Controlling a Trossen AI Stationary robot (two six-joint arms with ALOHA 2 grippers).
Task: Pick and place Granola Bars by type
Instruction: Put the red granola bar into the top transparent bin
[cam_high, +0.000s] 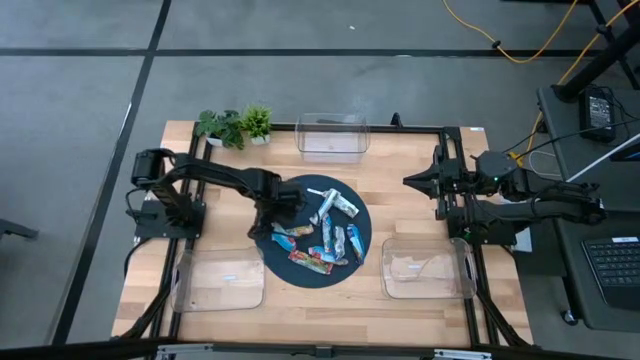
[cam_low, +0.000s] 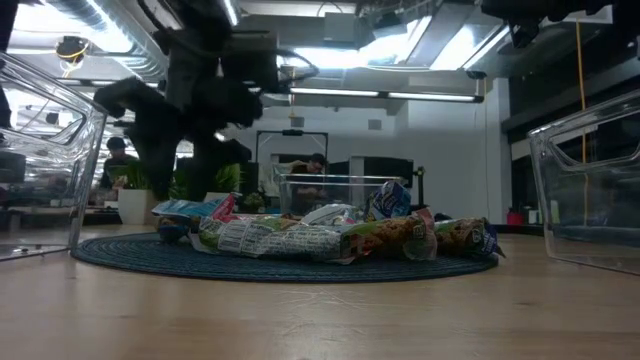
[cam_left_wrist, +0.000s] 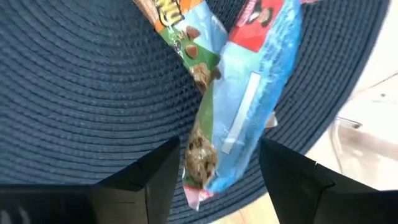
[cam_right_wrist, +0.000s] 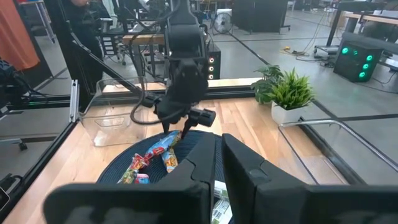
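Left gripper (cam_left_wrist: 214, 171) is half open and closing around a blue foil-wrapped granola bar (cam_left_wrist: 249, 118) at the left edge of the round dark woven mat (cam_high: 300, 268). An overlapping orange-green bar (cam_left_wrist: 186, 43) could get dragged along. Right gripper (cam_right_wrist: 219, 163), nearly closed and empty, waits at the tabletop's right edge.

Wooden table (cam_high: 330, 300), light planks, dark frame along its edges. Round dark-blue woven mat (cam_high: 285, 262) at centre; the Granola Bars (cam_high: 330, 235) lie heaped on it (not on the wood itself). Three clear plastic bins sit directly on the table: one at the far edge (cam_high: 332, 134), one at the near left (cam_high: 218, 281), one at the near right (cam_high: 427, 268). Two small potted plants (cam_high: 235, 126) at the far-left corner. Arm bases mounted at the left and right sides.
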